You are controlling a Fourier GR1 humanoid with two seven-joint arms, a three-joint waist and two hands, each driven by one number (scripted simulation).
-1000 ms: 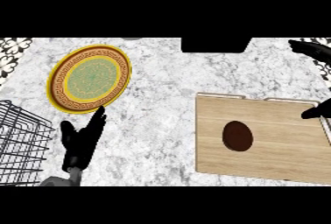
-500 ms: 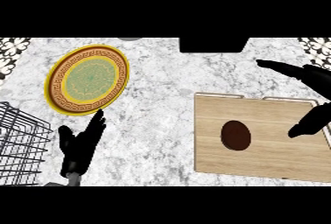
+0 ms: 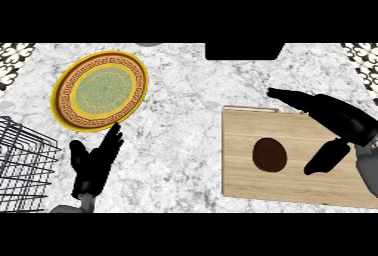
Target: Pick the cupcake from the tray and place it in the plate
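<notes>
Cupcake (image 3: 269, 154) sits on the wooden tray (image 3: 295, 185), left of the tray's middle, untouched (seen from above it reads as a dark brown oval). Tray lies on the right side of the marble tabletop (image 3: 184, 130).

Right hand (image 3: 336, 120) is above the tray's far right part, fingers (image 3: 291, 97) straight and together, pointing left past the tray's far edge; thumb (image 3: 325, 157) hangs down just right of the cupcake, a strip of bare wood between them. Nothing held.

Plate (image 3: 100, 91) is far left on the tabletop, well apart from the tray: yellow rim, brown patterned band, green middle. Nothing on it.

Left hand (image 3: 92, 162) rests near left, fingers up and relaxed, holding nothing; fingertips end just short of the plate's near rim.

Black wire rack (image 3: 22, 165) at the left edge, beside the left hand. Dark block (image 3: 244, 51) at the far edge, centre-right (can't tell what it is).
</notes>
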